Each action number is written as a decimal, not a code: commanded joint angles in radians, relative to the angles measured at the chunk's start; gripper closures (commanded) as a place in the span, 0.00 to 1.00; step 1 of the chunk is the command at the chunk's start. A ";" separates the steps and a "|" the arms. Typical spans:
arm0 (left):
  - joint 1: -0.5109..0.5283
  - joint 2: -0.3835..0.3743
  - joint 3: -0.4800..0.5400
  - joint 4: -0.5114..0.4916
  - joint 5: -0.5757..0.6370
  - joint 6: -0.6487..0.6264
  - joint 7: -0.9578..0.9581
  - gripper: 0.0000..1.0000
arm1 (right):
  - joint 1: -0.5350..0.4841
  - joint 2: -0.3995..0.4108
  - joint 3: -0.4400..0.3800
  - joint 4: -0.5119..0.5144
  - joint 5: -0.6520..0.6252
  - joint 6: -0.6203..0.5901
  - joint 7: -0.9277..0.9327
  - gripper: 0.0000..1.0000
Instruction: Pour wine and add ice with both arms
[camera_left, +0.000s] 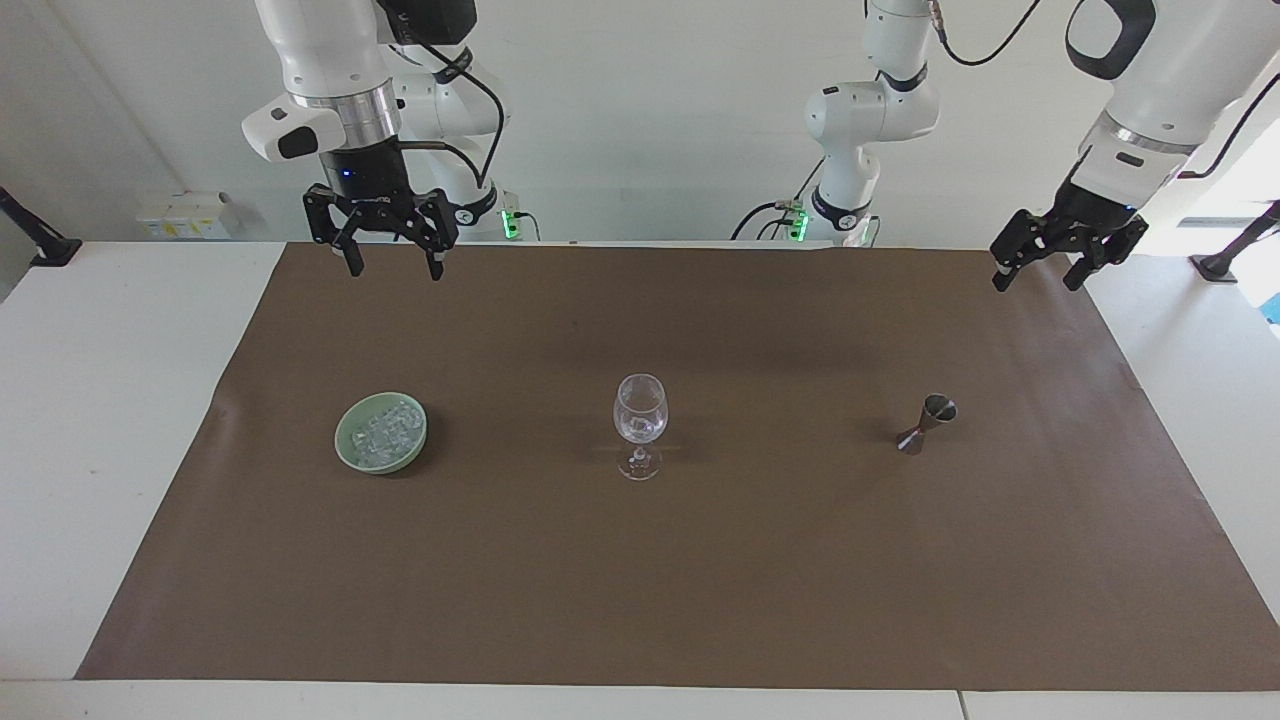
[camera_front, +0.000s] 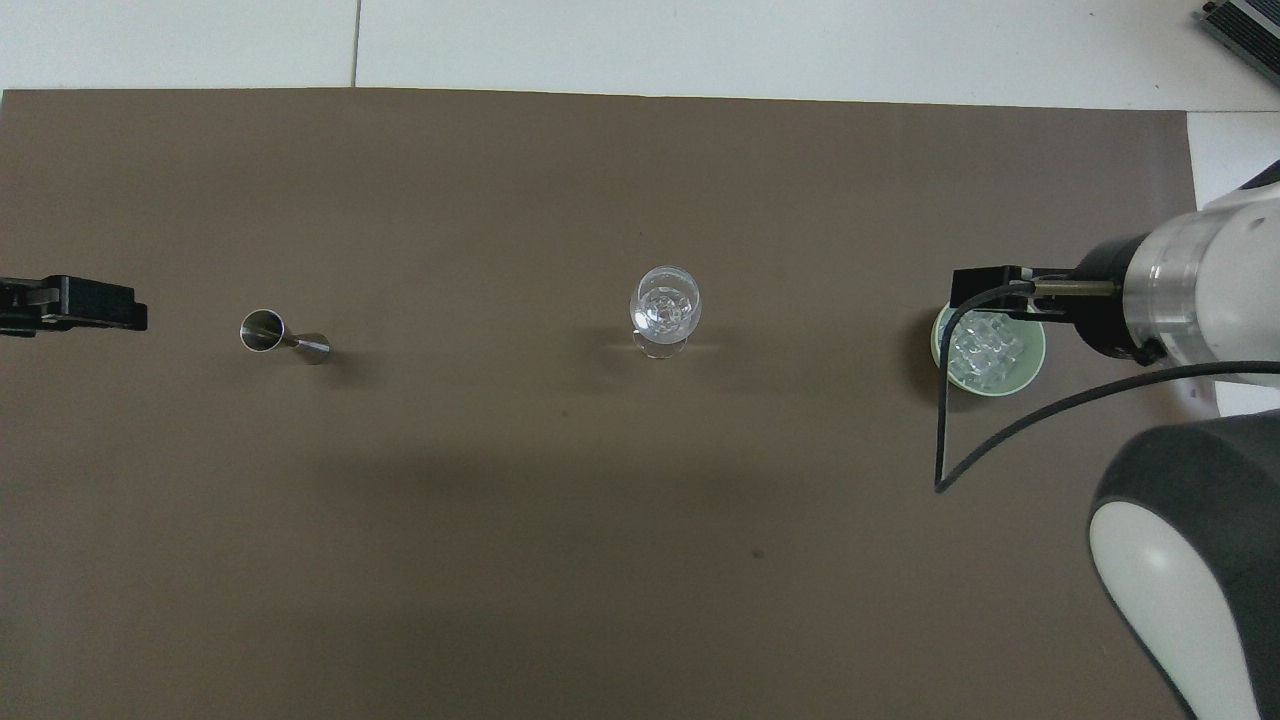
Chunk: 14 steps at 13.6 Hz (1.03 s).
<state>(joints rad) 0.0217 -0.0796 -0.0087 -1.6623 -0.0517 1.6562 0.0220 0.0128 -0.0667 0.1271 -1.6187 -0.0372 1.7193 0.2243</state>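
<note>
at counter centre: wine glass (camera_left: 640, 424) upright, ice (camera_left: 640, 428) inside. at 9 o'clock, facing view: green dish (camera_left: 380, 432), more ice. at 3 o'clock: jigger (camera_left: 927, 423). raised over mat's two ends: right gripper (camera_left: 391, 262), left gripper (camera_left: 1037, 274), jaws wide, holding nothing.

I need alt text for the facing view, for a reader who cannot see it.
A wine glass holding ice stands mid-mat, between a green dish of ice and a metal jigger. The right end effector and left end effector hang open above the mat's two ends.
</note>
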 joint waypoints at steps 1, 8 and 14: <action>-0.002 -0.003 -0.001 0.035 0.041 -0.116 0.024 0.00 | -0.014 0.042 0.014 0.059 -0.021 -0.044 -0.023 0.00; 0.001 -0.031 -0.030 0.013 0.036 -0.128 0.035 0.00 | -0.034 -0.005 0.012 -0.044 0.000 -0.079 -0.140 0.00; -0.009 -0.040 -0.033 0.016 0.036 -0.140 0.029 0.00 | -0.033 -0.005 0.012 -0.043 0.000 -0.081 -0.140 0.00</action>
<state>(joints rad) 0.0193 -0.0848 -0.0461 -1.6192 -0.0256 1.5221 0.0443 -0.0047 -0.0459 0.1293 -1.6328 -0.0384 1.6400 0.1120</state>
